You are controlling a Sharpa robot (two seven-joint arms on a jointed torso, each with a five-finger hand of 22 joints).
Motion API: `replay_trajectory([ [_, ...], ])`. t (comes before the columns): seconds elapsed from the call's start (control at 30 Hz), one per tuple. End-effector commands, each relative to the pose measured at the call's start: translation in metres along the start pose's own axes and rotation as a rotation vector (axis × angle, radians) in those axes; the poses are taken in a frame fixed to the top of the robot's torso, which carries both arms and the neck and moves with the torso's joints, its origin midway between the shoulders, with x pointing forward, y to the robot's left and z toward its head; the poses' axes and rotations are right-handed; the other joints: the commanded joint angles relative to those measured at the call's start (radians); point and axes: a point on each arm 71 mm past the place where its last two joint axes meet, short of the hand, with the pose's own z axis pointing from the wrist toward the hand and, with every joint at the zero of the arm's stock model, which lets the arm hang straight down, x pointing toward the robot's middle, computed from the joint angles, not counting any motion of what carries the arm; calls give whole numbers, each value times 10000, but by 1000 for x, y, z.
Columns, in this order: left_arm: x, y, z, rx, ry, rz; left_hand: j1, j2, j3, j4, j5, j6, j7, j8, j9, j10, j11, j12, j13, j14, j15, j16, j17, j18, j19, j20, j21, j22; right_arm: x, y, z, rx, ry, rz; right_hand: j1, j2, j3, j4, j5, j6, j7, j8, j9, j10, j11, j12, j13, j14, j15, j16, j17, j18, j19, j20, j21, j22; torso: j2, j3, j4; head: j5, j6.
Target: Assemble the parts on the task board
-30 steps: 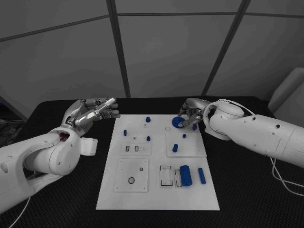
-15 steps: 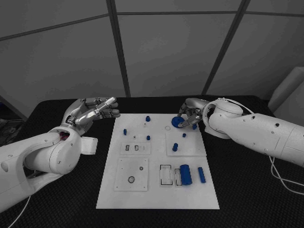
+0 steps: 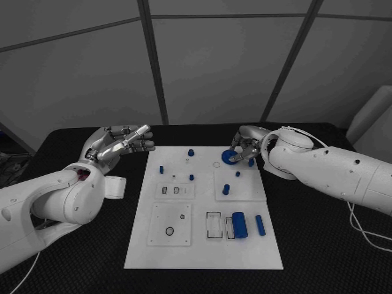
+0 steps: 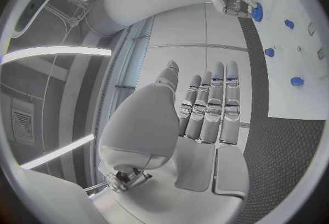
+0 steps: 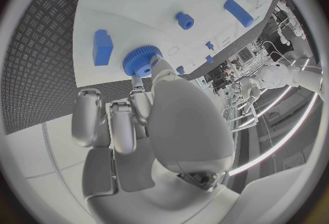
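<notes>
Nearest the robot on the white task board [image 3: 205, 251], a blue cylinder [image 3: 239, 225] and a blue bar [image 3: 260, 225] lie beside a clear slot; further up stand small blue pegs [image 3: 225, 190]. At the far edge, the right robot hand [image 3: 245, 147] pinches a blue toothed gear [image 3: 229, 157] still resting on the board. The step in hand looks like seating this gear; the next move likely calls for lifting it and carrying it to its mount. Off the board on the black worktop [image 3: 320, 245], the left robot hand [image 3: 121, 144] hangs with fingers straight and together, holding nothing. The right wrist view shows the gear's teeth [image 5: 142, 60] and fingertips [image 5: 145, 72] gripping it, which the head view hides.
</notes>
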Motion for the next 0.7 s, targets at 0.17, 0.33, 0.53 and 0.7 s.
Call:
replay_trajectory([
  [0.17, 1, -1, 0, 37, 121, -39, 23, 107, 11, -91, -35, -65, 11, -44, -9, -99, 21, -33, -15, -35, 43, -79, 18, -101, 39, 27, 30, -16, -7, 8, -2, -286, -922, -163, 104, 140, 198, -92, 91, 259, -148, 45, 41, 161, -53, 165, 181, 815, -103, 79, 1605, -222, 116, -56, 93, 106, -2, 5, 0, -13, 27],
  [0.33, 1, -1, 0, 25, 142, -50, 27, 109, 15, -100, -34, -74, 15, -46, -10, -111, 25, -34, -15, -38, 45, -88, 19, -101, 39, 28, 30, -17, -9, 17, -6, -655, -1280, -346, 145, 145, 296, -139, 156, 293, -162, 29, 27, 193, -69, 206, 240, 822, -120, 92, 1637, -234, 145, -76, 119, 160, 3, 4, -9, -14, 28],
  [0.53, 2, -1, 0, 14, 162, -60, 27, 109, 15, -100, -34, -74, 15, -46, -10, -111, 25, -34, -15, -38, 45, -88, 19, -101, 39, 28, 30, -17, -12, 42, -15, -1482, -1968, -713, 91, 125, 419, -133, 344, 320, -162, -19, -5, 240, -72, 263, 321, 829, -129, 107, 1672, -259, 211, -94, 176, 278, 4, 3, -2, 21, 44],
  [0.7, 1, -1, 0, 5, 164, -60, 28, 111, 20, -109, -34, -85, 22, -47, -10, -127, 30, -35, -16, -41, 48, -100, 22, -102, 38, 30, 31, -18, -12, 68, -20, -2174, -2415, -991, 60, 40, 464, -145, 409, 346, -167, -41, -21, 263, -78, 290, 361, 839, -133, 125, 1714, -286, 285, -100, 236, 411, -10, -4, 3, 48, 32],
])
